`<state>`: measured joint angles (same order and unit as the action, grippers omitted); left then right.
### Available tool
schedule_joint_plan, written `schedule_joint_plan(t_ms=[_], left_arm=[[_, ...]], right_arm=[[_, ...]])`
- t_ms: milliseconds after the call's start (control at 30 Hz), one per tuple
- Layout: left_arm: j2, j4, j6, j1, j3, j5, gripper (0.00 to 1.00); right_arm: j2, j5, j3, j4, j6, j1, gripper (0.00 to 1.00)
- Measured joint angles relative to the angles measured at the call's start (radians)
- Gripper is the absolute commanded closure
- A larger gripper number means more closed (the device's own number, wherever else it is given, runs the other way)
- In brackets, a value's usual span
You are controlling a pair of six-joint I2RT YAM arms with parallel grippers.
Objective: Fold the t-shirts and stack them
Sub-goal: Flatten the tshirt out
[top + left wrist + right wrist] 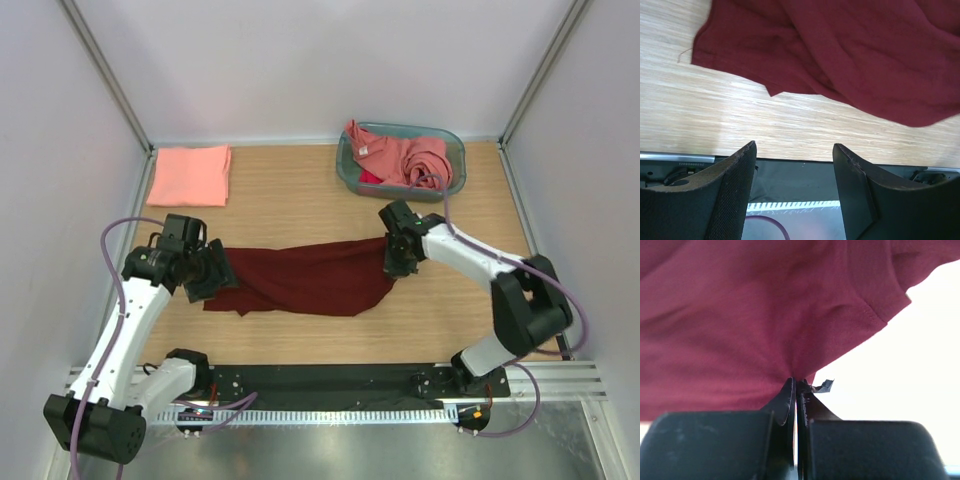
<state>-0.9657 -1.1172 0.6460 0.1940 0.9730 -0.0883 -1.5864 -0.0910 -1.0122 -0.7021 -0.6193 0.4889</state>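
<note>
Status: roughly a third done, at best.

Done: one salmon t-shirt lies folded into a neat rectangle at the far-left corner of the tabletop. That's the whole stack so far, with nothing on top of it.

In hand: the maroon t-shirt is stretched left to right across the middle of the tabletop, between the two arms. It's not folded. It's a rumpled strip with a ragged near edge and creases running through it.

- Right jaws: closed tight, no gap showing, pinching a bunch of maroon cloth at the shirt's right end. In the right wrist view the fabric fans out from the pinch, with a hemmed edge up and to the right. Looks like a sleeve, but I'm not certain.
- Left jaws: wide apart with nothing between them. The left wrist view shows mostly the table's dark front edge in the gap and the maroon cloth beyond the tips. From above they sit at the shirt's left end. Can't tell whether they touch it.

Left to do: the left side needs a grip, I'd say, then the maroon shirt has to be flattened, folded and put on the salmon one. The teal basket at far right holds a heap of pink t-shirts. I can't count them from here, but it's at least one. Each one has to come out and get folded and stacked.
</note>
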Motion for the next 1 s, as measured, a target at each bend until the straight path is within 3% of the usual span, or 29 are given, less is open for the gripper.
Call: schedule_joint_plan(t_ms=[233,333,400,467,567,600,667,800,1000], left_arm=[[-0.001,-0.002,-0.009,0.0,0.0,0.005,0.37],[-0.001,-0.002,-0.023,0.0,0.002,0.013,0.37],[-0.001,-0.002,-0.027,0.0,0.003,0.016,0.37],[-0.001,-0.002,-0.027,0.0,0.004,0.016,0.37],[-0.002,-0.002,-0.028,0.005,0.004,0.016,0.37],[-0.001,-0.002,-0.028,0.007,0.004,0.015,0.37],[-0.001,-0.002,-0.027,0.01,0.004,0.014,0.37],[0.004,-0.002,-0.029,0.012,0.004,0.013,0.37],[0.02,-0.002,-0.03,0.015,0.003,0.006,0.37]], right_arm=[[0.382,0.042,0.035,-0.211,-0.07,0.001,0.99],[0.421,0.105,0.01,-0.264,-0.145,0.001,0.99],[0.344,0.151,-0.065,-0.26,-0.192,0.0,0.96],[0.153,0.189,-0.233,-0.231,-0.209,-0.004,0.8],[-0.18,0.191,-0.565,-0.175,-0.173,-0.017,0.68],[-0.26,0.183,-0.646,-0.166,-0.152,-0.024,0.58],[-0.38,0.144,-0.754,-0.156,-0.097,-0.046,0.57],[-0.349,0.079,-0.705,-0.225,0.013,-0.061,0.45],[0.009,0.111,-0.385,-0.251,0.069,0.034,0.39]])
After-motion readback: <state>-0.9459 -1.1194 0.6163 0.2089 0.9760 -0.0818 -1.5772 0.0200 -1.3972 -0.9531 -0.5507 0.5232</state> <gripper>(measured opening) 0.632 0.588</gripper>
